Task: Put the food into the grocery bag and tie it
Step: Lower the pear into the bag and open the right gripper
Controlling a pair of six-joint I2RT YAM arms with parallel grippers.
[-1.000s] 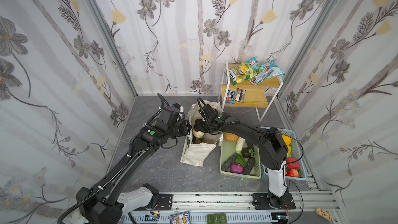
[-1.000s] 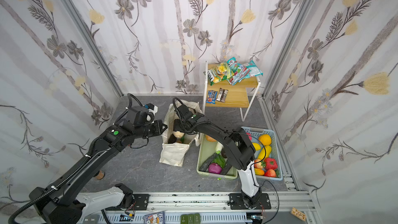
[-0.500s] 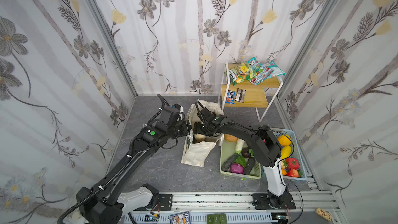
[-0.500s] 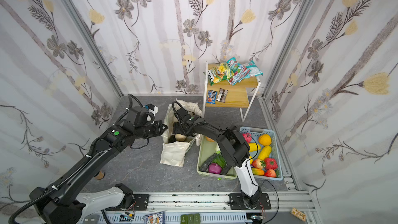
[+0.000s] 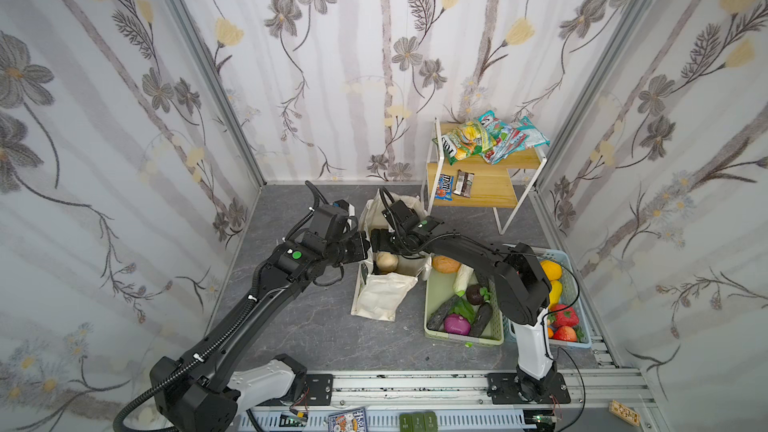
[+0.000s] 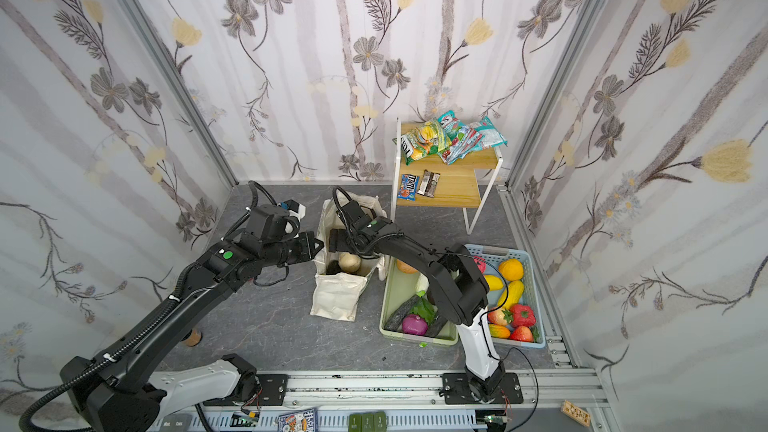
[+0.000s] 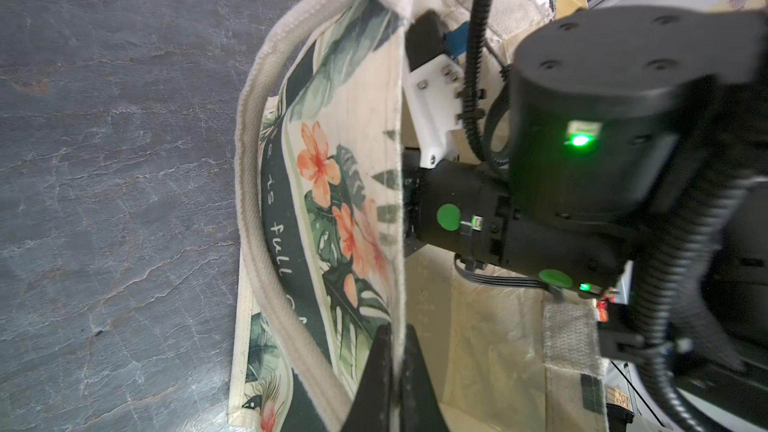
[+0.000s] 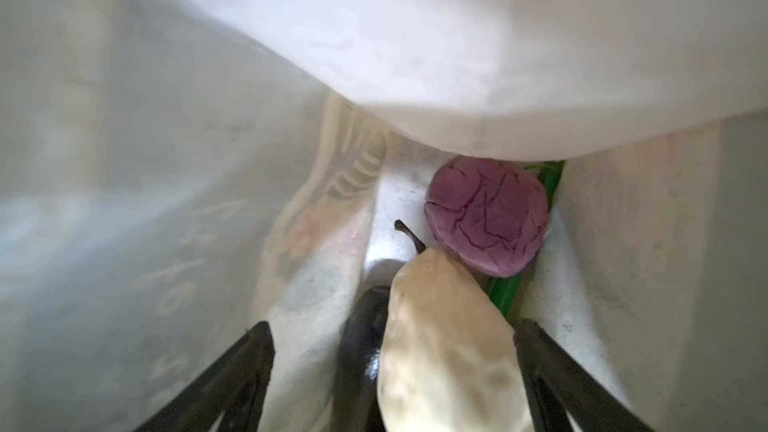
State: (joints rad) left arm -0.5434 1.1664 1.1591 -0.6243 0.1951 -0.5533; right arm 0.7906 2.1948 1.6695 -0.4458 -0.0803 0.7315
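Evidently the right pincer [image 8: 392, 326] has just let go. Over the last second its jaws have spread, and they now stand wide apart with nothing held. In a top view the right pincer [image 5: 376, 240] has hardly moved across the mouth of the bag [image 5: 384, 297], staying just beside the left pincer [image 5: 360, 245].

Directly ahead of the open jaws, low in the bag, lies the pear [image 8: 449, 347], pale and pitted. One finger looks very close to its side, and it may still brush it; the wrist view is too blurred there to be sure. Beside the pear, between the jaws, sits the dark eggplant [image 8: 365, 326]. Beyond the fingertips rests a purple onion [image 8: 486, 218], with the green stalk [image 8: 505, 295] running under it. From above, only the pear [image 5: 386, 261] shows clearly inside.

The left pincer [image 7: 399, 332] has not changed: it is clamped tight on the top edge of the bag [image 7: 332, 160], holding the mouth open.

So this drop looks finished, and the right arm can back out of the cloth without dragging it. The packing is likely not complete. The other onion [image 5: 456, 323] lies in the green basket [image 5: 461, 340], to the right of the right pincer and well apart from it. The snack packet [image 5: 467, 141] lies on the shelf [image 5: 486, 191], further off again. The straps [image 7: 249, 201] hang loose, so tying has not begun.
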